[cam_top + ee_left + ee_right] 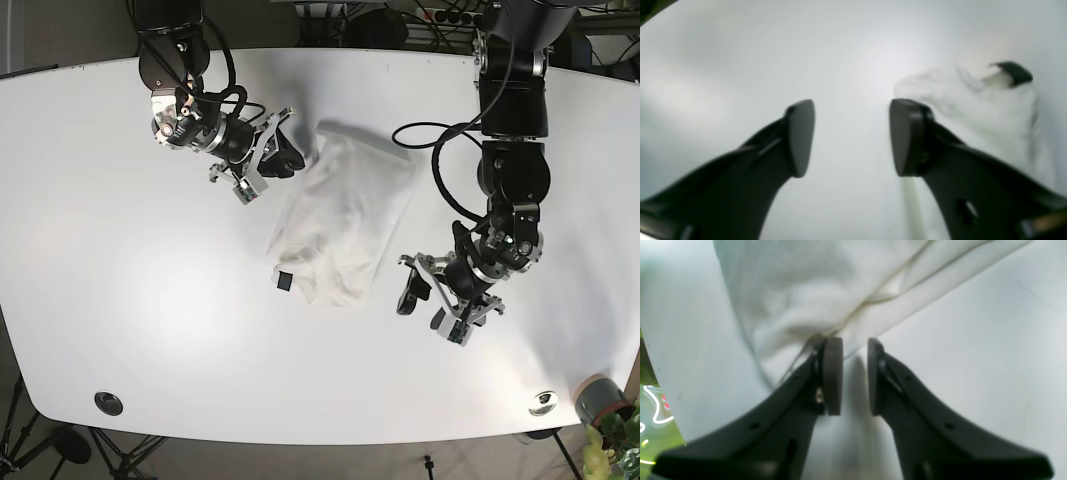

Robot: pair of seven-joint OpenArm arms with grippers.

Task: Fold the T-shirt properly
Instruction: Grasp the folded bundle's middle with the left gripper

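Observation:
The white T-shirt [345, 215] lies crumpled and partly folded at the middle of the white table [120, 260], with a small black tag [284, 281] at its near-left corner. My right gripper [292, 152] is at the shirt's far-left edge. In the right wrist view it [854, 376] is slightly open with nothing between the pads, and its left finger [833, 376] touches the shirt's edge [806, 290]. My left gripper [422, 308] is open and empty, just right of the shirt's near end. In the left wrist view it [851, 136] is over bare table, with the shirt [990, 110] and black tag [1015, 72] to the right.
A potted plant [605, 410] stands off the table's near-right corner. Two round metal grommets [108, 403] [543, 402] sit near the front edge. The table's far edge shows in the right wrist view [660, 396].

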